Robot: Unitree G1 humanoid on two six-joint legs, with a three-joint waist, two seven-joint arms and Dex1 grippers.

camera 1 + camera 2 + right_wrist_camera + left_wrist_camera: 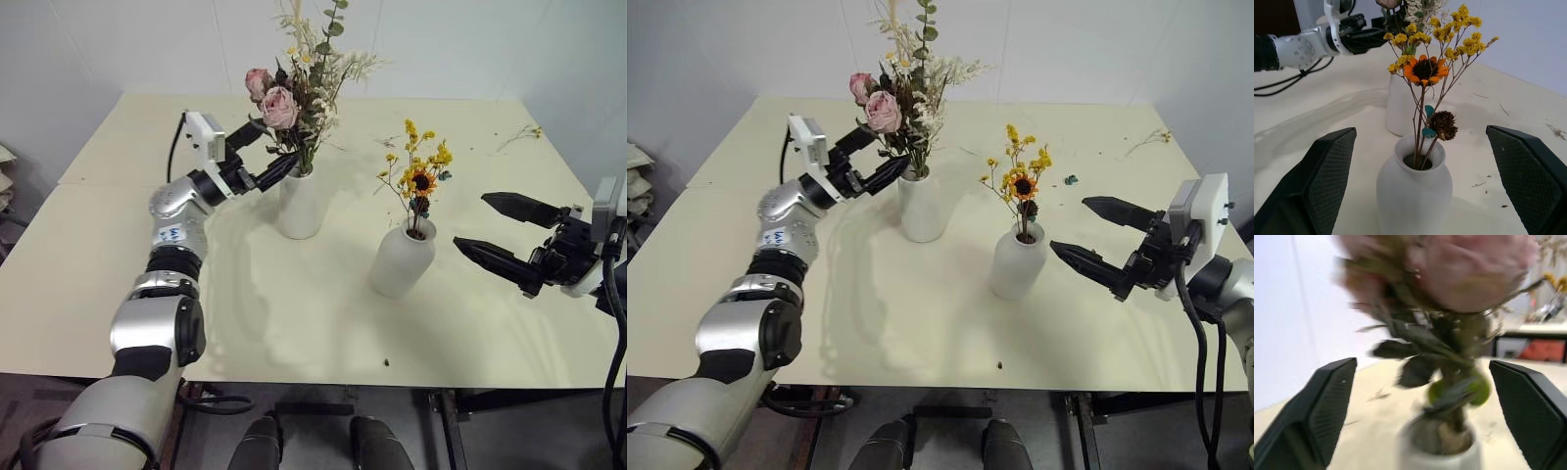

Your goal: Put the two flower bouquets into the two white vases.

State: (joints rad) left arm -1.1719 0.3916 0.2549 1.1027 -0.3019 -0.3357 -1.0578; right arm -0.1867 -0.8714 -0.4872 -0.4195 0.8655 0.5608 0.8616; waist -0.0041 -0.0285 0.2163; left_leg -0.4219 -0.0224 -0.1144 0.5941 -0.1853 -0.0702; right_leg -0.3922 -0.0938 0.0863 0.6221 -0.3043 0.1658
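The pink-rose bouquet [292, 96] stands upright in the straight white vase [300, 208] at the table's middle. My left gripper [280, 143] is open just left of the vase mouth, one finger on each side of the stems [1454, 396], neither touching them. To the right, the yellow bouquet [419, 172] with its small sunflower [1425, 69] sits in the rounded narrow-necked vase [402, 260]. My right gripper [471, 221] hovers open right of that vase, pointing at it, with nothing between its fingers.
The cream table [294, 323] runs back to a white wall. Loose twigs [519, 137] lie at the far right corner, a small teal scrap [1071, 180] behind the rounded vase, and a dark crumb [386, 362] near the front edge.
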